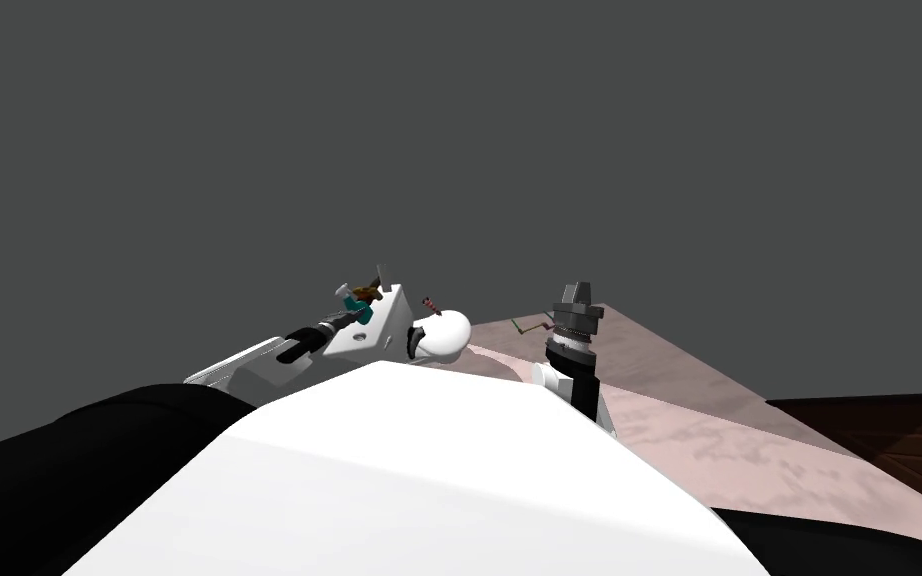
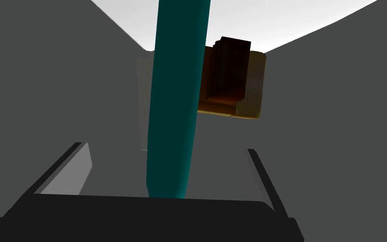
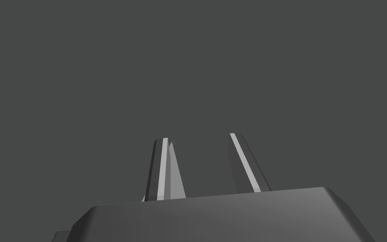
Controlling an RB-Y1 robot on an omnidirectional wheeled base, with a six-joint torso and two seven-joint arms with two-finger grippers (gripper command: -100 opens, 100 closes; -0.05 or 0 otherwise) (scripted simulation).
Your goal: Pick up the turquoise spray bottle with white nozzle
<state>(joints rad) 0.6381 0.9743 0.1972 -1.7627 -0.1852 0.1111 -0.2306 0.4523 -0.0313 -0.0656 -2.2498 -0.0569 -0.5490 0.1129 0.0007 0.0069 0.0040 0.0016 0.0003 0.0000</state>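
Left hand (image 1: 367, 296) at turquoise spray bottle (image 1: 359, 305), right hand (image 1: 576, 292) raised, pinkish surface (image 1: 689, 440)

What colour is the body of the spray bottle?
The spray bottle is plain dark turquoise, clearest in the left wrist view.

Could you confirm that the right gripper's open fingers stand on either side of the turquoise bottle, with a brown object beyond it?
Not quite: it is the left gripper whose open fingers stand on either side of the turquoise bottle, with the brown object beyond it, as the left wrist view shows. The right gripper is empty.
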